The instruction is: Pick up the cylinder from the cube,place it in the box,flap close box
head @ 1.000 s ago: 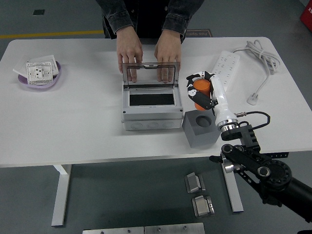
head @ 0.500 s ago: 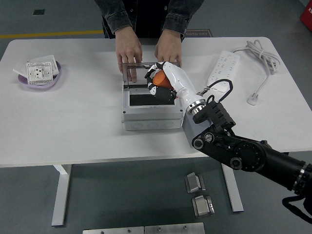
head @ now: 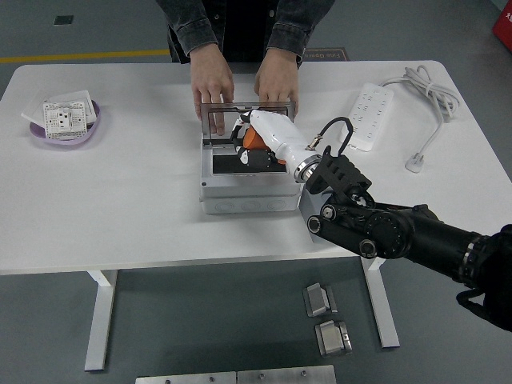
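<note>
My right hand (head: 250, 146) is shut on the orange cylinder (head: 251, 139) and holds it just over the open grey box (head: 248, 192), above its dark inside. The box's clear lid (head: 248, 112) stands up at the back. A person's two hands (head: 212, 84) rest on the lid's top edge and hold it up. The grey cube (head: 307, 210) sits right of the box, mostly hidden behind my right arm. My left arm is out of view.
A purple dish (head: 64, 132) with a white socket plate sits at the far left. A white power strip (head: 370, 112) with its cable (head: 428, 92) lies at the back right. The table's near edge (head: 160, 260) runs below the box.
My right hand carried the orange cylinder from above the cube leftward to over the box, then lowered it slightly toward the opening. The person's hands stayed on the lid.
</note>
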{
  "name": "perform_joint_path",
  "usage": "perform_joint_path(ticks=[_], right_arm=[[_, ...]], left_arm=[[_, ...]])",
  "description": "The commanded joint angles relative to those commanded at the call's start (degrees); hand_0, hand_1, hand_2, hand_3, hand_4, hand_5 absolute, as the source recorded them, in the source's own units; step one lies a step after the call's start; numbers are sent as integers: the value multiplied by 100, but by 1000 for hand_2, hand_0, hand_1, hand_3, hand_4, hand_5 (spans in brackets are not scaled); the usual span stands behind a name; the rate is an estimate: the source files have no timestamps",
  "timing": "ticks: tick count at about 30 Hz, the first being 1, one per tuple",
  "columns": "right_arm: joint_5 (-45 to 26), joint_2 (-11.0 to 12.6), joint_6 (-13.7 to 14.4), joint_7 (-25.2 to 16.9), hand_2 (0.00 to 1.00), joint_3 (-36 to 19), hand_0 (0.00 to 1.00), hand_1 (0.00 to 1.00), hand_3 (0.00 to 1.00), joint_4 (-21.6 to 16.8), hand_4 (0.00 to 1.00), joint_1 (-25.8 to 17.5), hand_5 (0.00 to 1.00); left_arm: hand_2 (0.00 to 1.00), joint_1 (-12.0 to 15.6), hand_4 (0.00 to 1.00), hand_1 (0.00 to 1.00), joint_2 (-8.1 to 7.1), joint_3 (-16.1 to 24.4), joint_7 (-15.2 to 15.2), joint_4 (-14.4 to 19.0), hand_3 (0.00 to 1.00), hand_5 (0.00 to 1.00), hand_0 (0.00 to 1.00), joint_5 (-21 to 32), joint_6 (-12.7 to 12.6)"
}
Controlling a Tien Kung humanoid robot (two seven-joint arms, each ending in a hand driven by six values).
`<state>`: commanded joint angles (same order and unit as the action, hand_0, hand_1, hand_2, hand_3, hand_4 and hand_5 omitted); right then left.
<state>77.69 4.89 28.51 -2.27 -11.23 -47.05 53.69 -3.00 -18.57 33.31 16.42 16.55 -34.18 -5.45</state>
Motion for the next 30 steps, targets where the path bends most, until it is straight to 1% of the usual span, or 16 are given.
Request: perform_joint_path(ticks=[8, 9, 13, 14, 19, 20, 25, 26, 30], right_arm=[[-170, -82, -280, -63, 266, 217, 2, 106, 268, 264, 30, 123, 5], [-174, -92, -302, -71, 315, 235, 31, 144, 321, 285, 99, 136, 2], [-142, -122, -391, -82, 315, 299, 31, 144, 321, 330, 99, 182, 2], [-119, -132, -420, -84, 503, 319, 163, 286, 520, 337, 267, 195, 2], [-24, -178, -525, -83, 503, 440, 163, 286, 520, 380, 267, 254, 2], [0, -181, -545, -79, 561, 456, 225, 366, 618, 386, 272, 263, 37], [131, -173, -644, -55, 561, 484, 225, 366, 618, 400, 272, 292, 37], [156, -171, -659, -49, 626, 484, 354, 502, 725, 403, 486, 297, 104], [199, -165, -687, -37, 626, 493, 354, 502, 725, 413, 486, 304, 104]], left_arm=[[598, -13, 753, 708, 0, -10, 0, 3, 785, 300, 710, 0, 0], [597, -14, 753, 708, 0, -11, -1, 4, 785, 301, 709, 1, 0], [597, -20, 753, 708, -3, -19, -1, 4, 785, 301, 709, 5, 0], [597, -23, 752, 707, -4, -18, -2, 5, 786, 301, 709, 5, 0], [597, -31, 752, 707, -1, -7, -3, 16, 786, 301, 709, -13, 1], [597, -32, 752, 707, 0, -4, -3, 18, 788, 302, 709, -17, 1], [597, -31, 752, 707, 0, 0, -2, 17, 788, 302, 709, -21, 0], [598, -32, 753, 707, 0, -1, -2, 17, 789, 302, 709, -22, 0], [598, -36, 753, 707, 1, 5, -1, 19, 789, 302, 709, -32, 1]])
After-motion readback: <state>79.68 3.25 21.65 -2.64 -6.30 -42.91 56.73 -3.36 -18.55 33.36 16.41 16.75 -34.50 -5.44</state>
